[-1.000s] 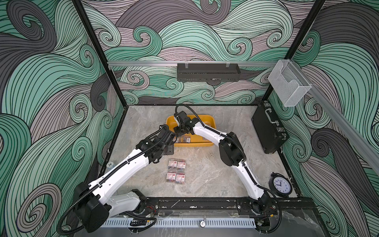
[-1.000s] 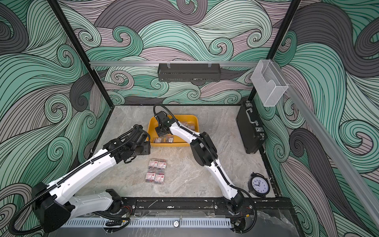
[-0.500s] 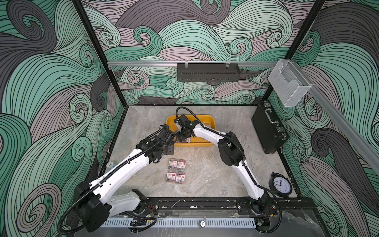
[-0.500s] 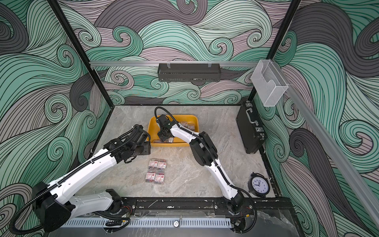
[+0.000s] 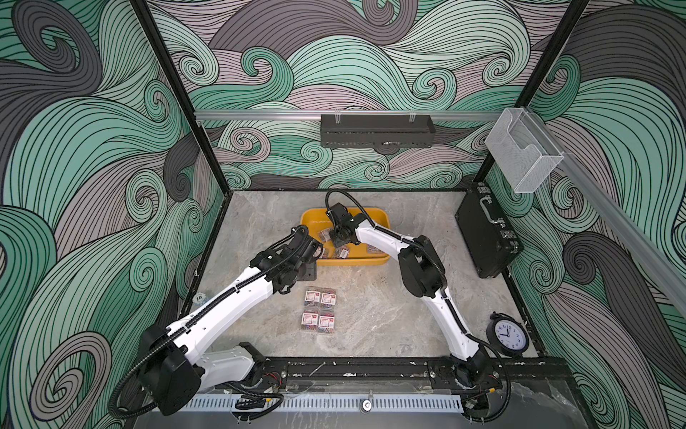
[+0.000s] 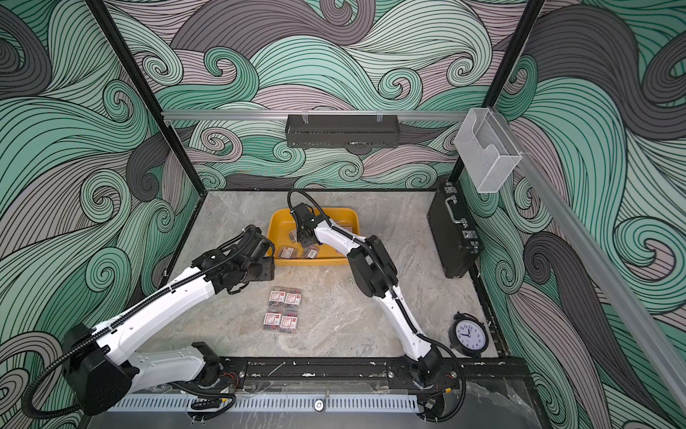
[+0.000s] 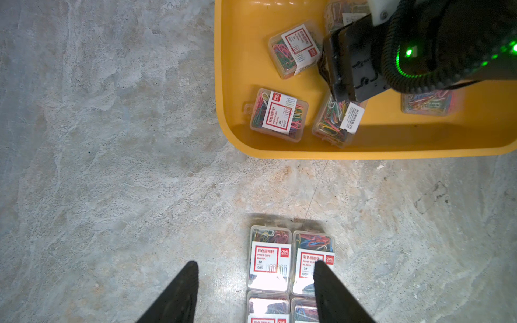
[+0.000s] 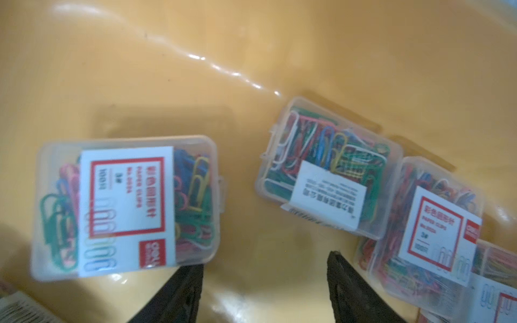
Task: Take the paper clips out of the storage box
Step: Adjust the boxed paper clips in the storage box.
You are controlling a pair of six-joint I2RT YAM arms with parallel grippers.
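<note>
Right wrist view: clear boxes of paper clips (image 8: 126, 207) lie in the yellow storage box (image 8: 251, 56), far centre of the table (image 5: 371, 315). My right gripper (image 8: 265, 265) hangs over them, jaws apart, holding nothing. Four more boxes (image 5: 320, 312) sit in a square on the table, nearer than the storage box. My left gripper (image 7: 255, 264) hovers beside them, jaws apart, empty.
</note>
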